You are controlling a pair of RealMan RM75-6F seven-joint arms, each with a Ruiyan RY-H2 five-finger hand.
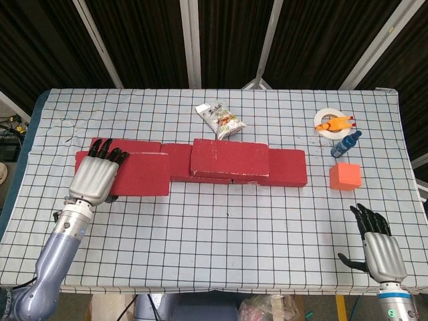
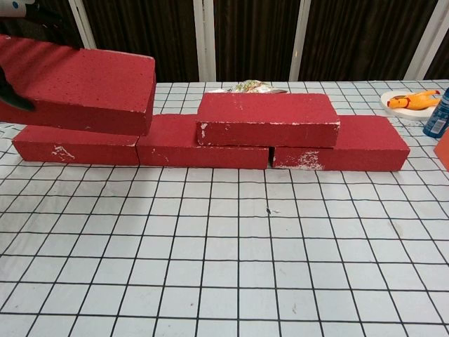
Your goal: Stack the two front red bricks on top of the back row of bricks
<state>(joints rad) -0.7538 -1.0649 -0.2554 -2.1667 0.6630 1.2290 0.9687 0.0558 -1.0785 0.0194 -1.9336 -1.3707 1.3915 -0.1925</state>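
Note:
My left hand grips a red brick and holds it in the air above the left end of the back row. In the chest view the brick tilts slightly, and only dark fingers of that hand show at its left edge. Another red brick lies on top of the row's middle. The row's right brick is partly covered by it. My right hand rests open near the table's front right edge, holding nothing.
An orange cube sits right of the row. Behind it are a blue bottle and a white bowl with an orange toy. A snack packet lies behind the row. The checked cloth covers the table.

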